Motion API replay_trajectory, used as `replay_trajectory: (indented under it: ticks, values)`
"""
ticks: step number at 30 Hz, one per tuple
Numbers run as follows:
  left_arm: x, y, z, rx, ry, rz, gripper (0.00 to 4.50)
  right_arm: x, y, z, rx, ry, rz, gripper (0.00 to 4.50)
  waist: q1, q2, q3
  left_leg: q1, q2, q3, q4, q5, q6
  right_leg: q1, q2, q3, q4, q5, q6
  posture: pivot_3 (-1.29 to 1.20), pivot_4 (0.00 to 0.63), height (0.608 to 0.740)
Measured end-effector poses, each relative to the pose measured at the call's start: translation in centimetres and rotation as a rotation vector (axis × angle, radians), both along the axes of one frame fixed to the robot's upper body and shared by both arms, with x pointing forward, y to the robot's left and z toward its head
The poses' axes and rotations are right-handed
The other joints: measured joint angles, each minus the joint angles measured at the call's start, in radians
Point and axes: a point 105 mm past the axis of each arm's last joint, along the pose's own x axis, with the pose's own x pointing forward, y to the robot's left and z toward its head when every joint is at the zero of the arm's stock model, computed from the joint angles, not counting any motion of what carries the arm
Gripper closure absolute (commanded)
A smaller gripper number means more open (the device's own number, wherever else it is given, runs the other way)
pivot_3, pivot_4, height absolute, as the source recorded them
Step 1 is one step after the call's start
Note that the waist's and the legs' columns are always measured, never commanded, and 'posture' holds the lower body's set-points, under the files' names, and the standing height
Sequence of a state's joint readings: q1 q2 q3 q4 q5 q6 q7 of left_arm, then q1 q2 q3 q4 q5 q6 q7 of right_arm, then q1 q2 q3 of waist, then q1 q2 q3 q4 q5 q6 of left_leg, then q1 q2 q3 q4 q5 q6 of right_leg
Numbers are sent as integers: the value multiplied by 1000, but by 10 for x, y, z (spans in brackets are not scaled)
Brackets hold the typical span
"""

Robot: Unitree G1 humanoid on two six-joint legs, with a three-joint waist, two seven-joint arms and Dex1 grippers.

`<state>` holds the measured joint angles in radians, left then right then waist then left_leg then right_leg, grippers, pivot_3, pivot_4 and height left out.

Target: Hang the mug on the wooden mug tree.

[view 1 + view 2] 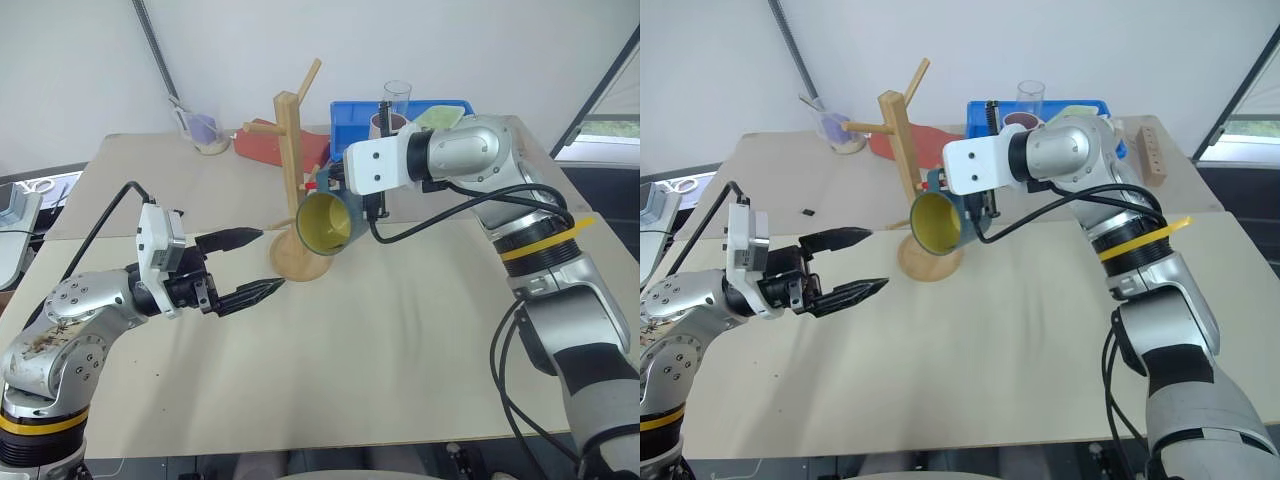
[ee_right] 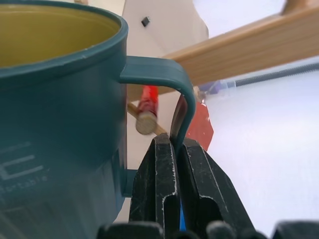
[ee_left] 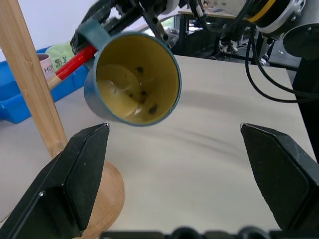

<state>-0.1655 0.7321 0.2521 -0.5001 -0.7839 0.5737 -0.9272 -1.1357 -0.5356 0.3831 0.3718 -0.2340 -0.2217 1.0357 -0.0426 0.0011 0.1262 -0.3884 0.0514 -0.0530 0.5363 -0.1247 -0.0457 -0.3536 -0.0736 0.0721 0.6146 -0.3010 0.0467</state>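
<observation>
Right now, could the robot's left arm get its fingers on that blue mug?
Probably yes. The left gripper is open, its fingers pointing at the mug, with the mug tree partly between. But the right gripper already pinches the mug's handle beside the wooden mug tree.

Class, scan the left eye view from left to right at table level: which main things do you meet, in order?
Left claw → wooden mug tree → mug → right claw, pinching the mug's handle.
</observation>
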Motion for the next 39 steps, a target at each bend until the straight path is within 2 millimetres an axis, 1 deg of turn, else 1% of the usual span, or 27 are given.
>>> replay_trajectory:
  ticks: [1, 3, 4, 5, 6, 7, 9, 10, 13, 16, 18, 20, 22, 25, 27, 31, 34, 39]
  values:
    - [1, 0, 1, -3, -4, 1, 0, 1, 1, 0, 1, 3, 1, 3525, 0, 0, 0, 0, 0, 0, 0, 0, 0, 0, 0, 0, 0, 0, 0, 0, 150, 740]
    - [2, 0, 3, -5, -10, 4, 0, 1, 1, 3, 0, -2, 1, 2789, 0, 0, 0, 0, 0, 0, 0, 0, 0, 0, 0, 0, 0, 0, 0, 0, 150, 740]
    - [2, 0, 3, -5, -12, 4, 0, 1, 2, 5, 0, -7, 4, 2547, 0, 0, 0, 0, 0, 0, 0, 0, 0, 0, 0, 0, 0, 0, 0, 0, 150, 740]
    - [2, 0, 4, -7, -14, 4, 0, 1, 2, 7, 0, -16, 7, 2156, 0, 0, 0, 0, 0, 0, 0, 0, 0, 0, 0, 0, 0, 0, 0, 0, 150, 740]
    - [3, -1, 4, -12, -15, 5, 0, 1, 3, 8, 1, -20, 9, 1870, 0, 0, 0, 0, 0, 0, 0, 0, 0, 0, 0, 0, 0, 0, 0, 0, 150, 740]
    - [3, -1, 4, -18, -15, 5, 0, 1, 3, 9, 3, -25, 11, 1426, 0, 0, 0, 0, 0, 0, 0, 0, 0, 0, 0, 0, 0, 0, 0, 0, 150, 740]
    - [3, -2, 4, -23, -13, 3, 0, 0, 2, 10, 6, -37, 16, 750, 0, 0, 0, 0, 0, 0, 0, 0, 0, 0, 0, 0, 0, 0, 0, 0, 150, 740]
    - [3, -2, 4, -25, -14, 2, 0, 0, 1, 11, 6, -40, 15, 510, 0, 0, 0, 0, 0, 0, 0, 0, 0, 0, 0, 0, 0, 0, 0, 0, 150, 740]
    - [6, -1, 6, -37, -15, 3, 0, -3, -11, 17, -2, -49, 7, 510, 4, 0, 0, 0, 0, 0, 0, 0, 0, 0, 0, 0, 0, 0, 0, 0, 150, 740]
    - [12, 3, 7, -35, -18, 36, 0, -12, -30, 24, 33, -12, -2, 510, 8, 0, 0, 0, 0, 0, 0, 0, 0, 1, 0, 0, 0, 0, 0, 0, 150, 740]
    - [21, 12, 5, 22, -22, 107, 0, -19, -48, 24, 76, 65, -28, 510, 8, 0, 0, 0, 0, 0, 0, 0, 0, 1, 0, 0, 0, 0, 0, 0, 150, 740]
    - [30, 23, 2, 114, -22, 196, 0, -29, -63, 20, 151, 191, -49, 510, 7, -1, 0, 0, 0, 0, 0, 0, 0, 1, 0, 0, 0, 0, 0, 0, 150, 740]
    - [36, 34, -1, 171, -22, 261, 0, -38, -73, 15, 215, 305, -64, 510, 6, 0, 0, 0, 0, 1, 0, 0, -1, 1, -1, 0, 0, 0, 0, 0, 150, 740]
    - [39, 48, -6, 258, -21, 304, 0, -55, -85, 7, 283, 450, -86, 510, 2, 0, 1, 0, 0, 0, 0, -2, -3, 0, -1, 0, 0, 0, 0, 0, 150, 740]
    - [41, 58, -7, 301, -13, 333, 0, -64, -88, 5, 330, 521, -101, 510, 0, -1, 1, 0, 0, 1, -1, -4, -6, -1, -1, 0, -1, 0, 0, 0, 150, 740]
    - [43, 64, -7, 303, -1, 334, 0, -75, -83, 11, 393, 553, -96, 510, 0, -3, 3, 0, 0, 1, 0, -5, -7, -2, -2, 0, -1, 0, 0, 0, 150, 740]
    - [43, 67, -7, 322, 14, 332, 0, -78, -81, 11, 402, 555, -100, 510, 1, -4, 3, -1, 0, 1, 0, -5, -8, -3, -2, 0, -3, 0, 0, 0, 150, 740]
    - [44, 68, -4, 319, 10, 323, 0, -77, -82, 12, 417, 551, -120, 510, 3, -5, 4, -1, 0, 2, 0, -5, -8, -3, -3, 0, -3, 0, 0, 0, 150, 740]
